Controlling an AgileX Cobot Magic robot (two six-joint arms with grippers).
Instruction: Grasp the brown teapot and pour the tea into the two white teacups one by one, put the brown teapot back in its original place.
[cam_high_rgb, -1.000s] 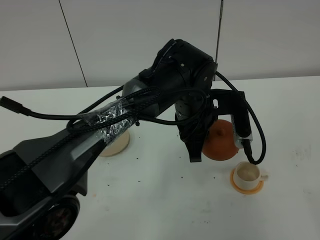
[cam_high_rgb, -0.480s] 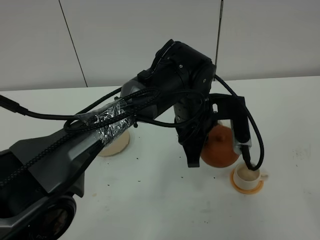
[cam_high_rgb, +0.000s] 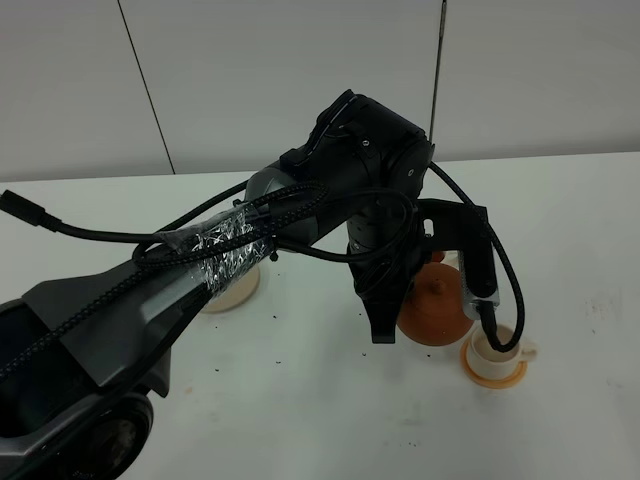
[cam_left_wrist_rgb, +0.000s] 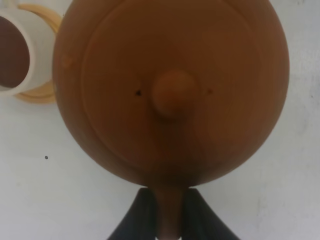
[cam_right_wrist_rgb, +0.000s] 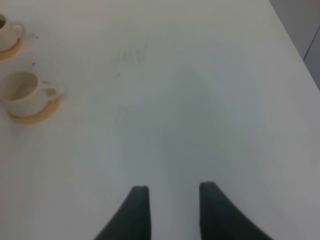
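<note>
The left gripper (cam_left_wrist_rgb: 168, 200) is shut tight on the loop handle of the brown teapot (cam_high_rgb: 438, 312); its two black fingers (cam_left_wrist_rgb: 142, 215) pinch the handle from both sides. The teapot sits upright with its lid (cam_left_wrist_rgb: 172, 95) on, low over the white table (cam_high_rgb: 300, 400) — I cannot tell if it touches it. Just beside the teapot is a white cup (cam_high_rgb: 497, 347) on an orange coaster (cam_high_rgb: 492, 376); its inside looks pale. The left wrist view shows a second cup (cam_left_wrist_rgb: 36, 47) right by the pot, with dark tea (cam_left_wrist_rgb: 10, 50) in it. The beige saucer (cam_high_rgb: 238, 288) lies well apart from the pot — half hidden behind the left arm. The right gripper (cam_right_wrist_rgb: 173, 189) has its jaws apart and holds nothing; it hangs over bare table, away from both cups.
</note>
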